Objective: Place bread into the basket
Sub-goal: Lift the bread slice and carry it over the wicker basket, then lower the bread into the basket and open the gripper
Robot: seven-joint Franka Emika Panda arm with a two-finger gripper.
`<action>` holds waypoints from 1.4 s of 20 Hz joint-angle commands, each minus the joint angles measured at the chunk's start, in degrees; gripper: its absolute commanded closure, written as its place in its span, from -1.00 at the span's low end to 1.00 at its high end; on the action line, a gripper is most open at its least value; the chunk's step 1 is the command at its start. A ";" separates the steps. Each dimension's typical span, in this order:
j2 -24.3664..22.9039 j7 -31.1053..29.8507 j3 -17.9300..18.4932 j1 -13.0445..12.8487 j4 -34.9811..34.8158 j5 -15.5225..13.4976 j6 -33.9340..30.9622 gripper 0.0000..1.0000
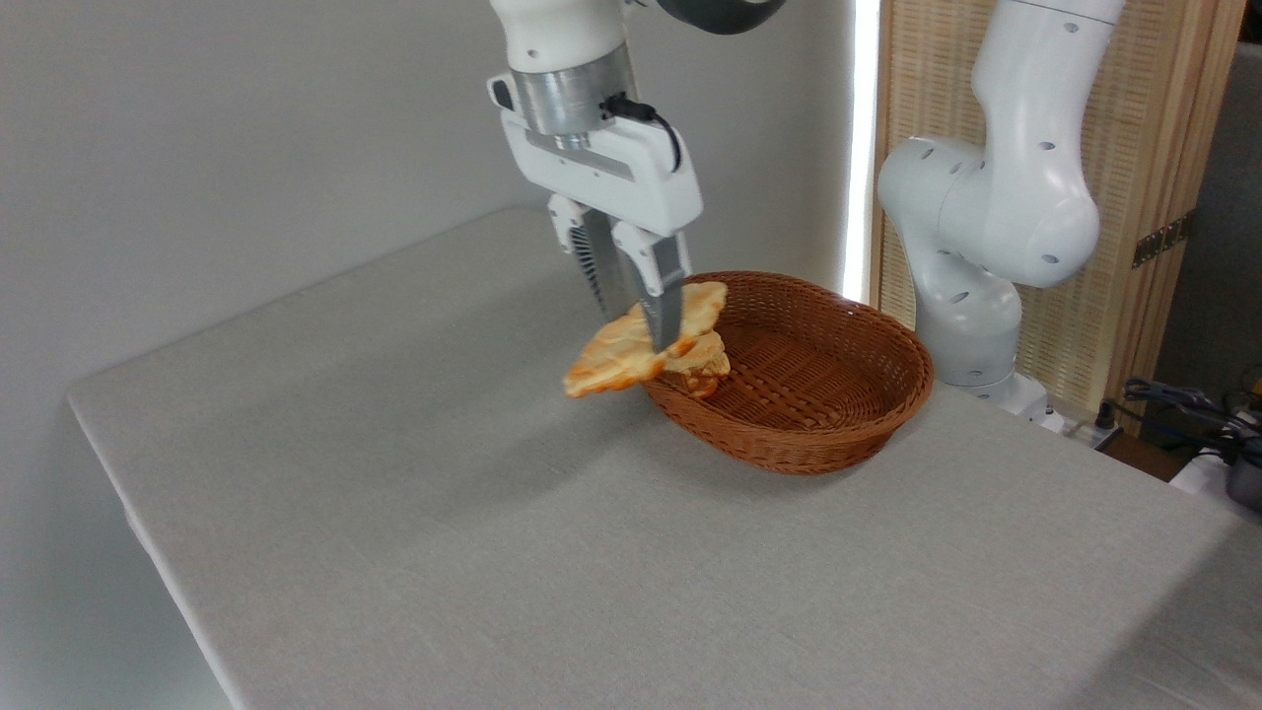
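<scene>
Pincer [651, 330] clamped on bread [613, 357], lifted clear of desk [493, 513], at basket [818, 434] left rim. Pick done; left: centre over basket, release.

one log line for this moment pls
phase: carry | gripper: shut on bread | bread: lifted off table, at left rim of basket | bun: in basket | release: not yet
</scene>
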 commanded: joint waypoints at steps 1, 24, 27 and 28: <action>-1.74 0.39 1.29 -0.35 -2.00 0.43 -4.82 -0.33; -0.95 0.39 0.59 -1.14 -3.69 -0.27 -3.26 -1.00; -0.86 0.30 0.59 -1.14 -1.31 -0.36 1.30 -1.00; -0.86 0.30 0.59 -1.05 -0.95 -0.36 2.97 -1.00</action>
